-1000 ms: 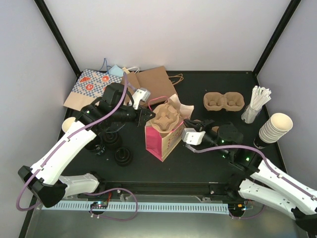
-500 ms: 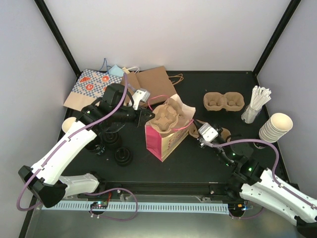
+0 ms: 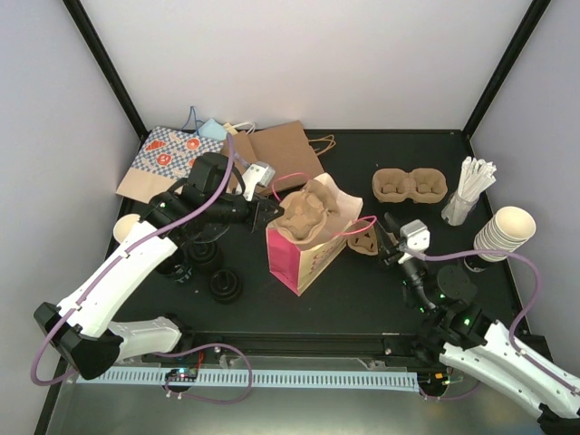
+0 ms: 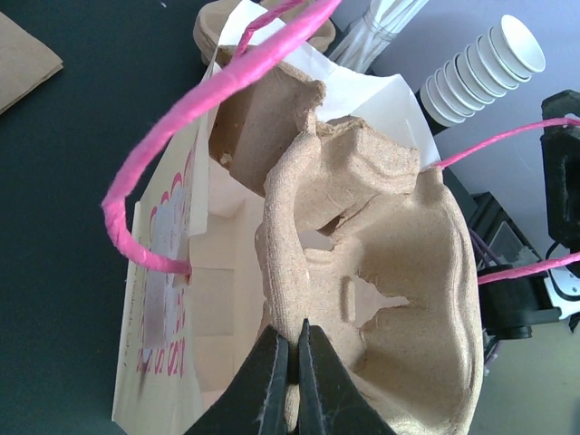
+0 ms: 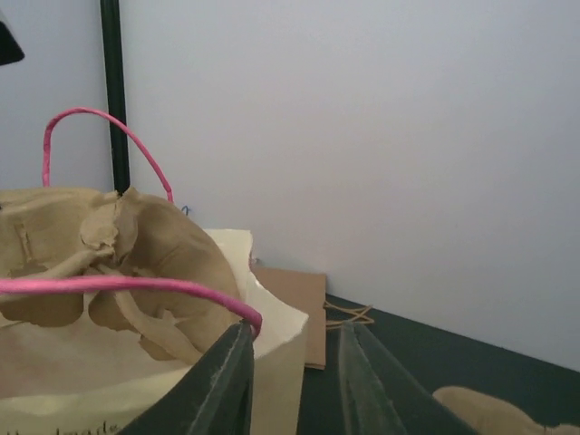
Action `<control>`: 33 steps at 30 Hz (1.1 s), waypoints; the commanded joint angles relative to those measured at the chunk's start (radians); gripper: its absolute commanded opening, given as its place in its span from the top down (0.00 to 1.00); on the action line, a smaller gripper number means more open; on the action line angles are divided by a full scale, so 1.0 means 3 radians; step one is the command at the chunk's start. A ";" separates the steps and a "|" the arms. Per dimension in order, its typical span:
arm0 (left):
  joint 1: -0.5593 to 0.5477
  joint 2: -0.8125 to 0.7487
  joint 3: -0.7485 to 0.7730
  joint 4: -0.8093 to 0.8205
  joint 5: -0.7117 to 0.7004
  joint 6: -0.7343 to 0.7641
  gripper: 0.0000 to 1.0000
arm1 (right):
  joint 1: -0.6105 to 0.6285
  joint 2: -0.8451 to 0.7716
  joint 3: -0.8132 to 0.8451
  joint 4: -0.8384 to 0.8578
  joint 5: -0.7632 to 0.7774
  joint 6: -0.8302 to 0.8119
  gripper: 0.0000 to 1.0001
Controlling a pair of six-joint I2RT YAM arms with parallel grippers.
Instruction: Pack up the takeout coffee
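Note:
A pink-and-white paper bag (image 3: 304, 258) stands open mid-table with a brown pulp cup carrier (image 3: 304, 213) sticking out of its mouth. My left gripper (image 3: 265, 210) is shut on the carrier's rim (image 4: 292, 340), above the bag's inside (image 4: 172, 299). My right gripper (image 3: 385, 243) is just right of the bag, jaws apart; the bag's corner (image 5: 272, 362) and the end of its pink handle (image 5: 118, 285) lie at its left finger. The takeout coffee, black-lidded cups (image 3: 225, 286) (image 3: 204, 256), stands left of the bag under my left arm.
A second pulp carrier (image 3: 410, 186) lies at the back right beside a cup of white sticks (image 3: 467, 190) and a stack of lidless cream cups (image 3: 503, 234). Flat paper bags (image 3: 168, 159) (image 3: 281, 149) lie at the back left. A cream cup (image 3: 125, 227) sits far left.
My right gripper drew back to the right from the bag's mouth and its jaws parted. The pink handle swung right with it. The left arm stayed put.

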 commanded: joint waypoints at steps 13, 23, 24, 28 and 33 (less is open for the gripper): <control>0.0032 0.0075 0.0010 0.0056 0.0207 0.0020 0.98 | -0.0010 0.0003 0.0896 -0.1198 -0.0633 0.0227 0.24; 0.0032 0.0081 0.0022 -0.0005 0.0184 0.0146 0.99 | -0.0011 0.2202 0.3863 -0.3903 -0.0563 0.1027 0.17; 0.0033 0.0080 0.0030 -0.0016 0.0177 0.0151 0.98 | -0.0010 0.2410 0.4122 -0.4124 -0.0585 0.1056 0.17; 0.0029 0.0083 0.0046 -0.0047 0.0164 0.0172 0.98 | -0.0045 0.2931 0.4695 -0.4459 -0.0941 0.1081 0.13; 0.0029 0.0091 0.0121 -0.0156 0.0136 0.0200 0.98 | -0.0322 0.3379 0.5019 -0.4566 -0.1624 0.1141 0.12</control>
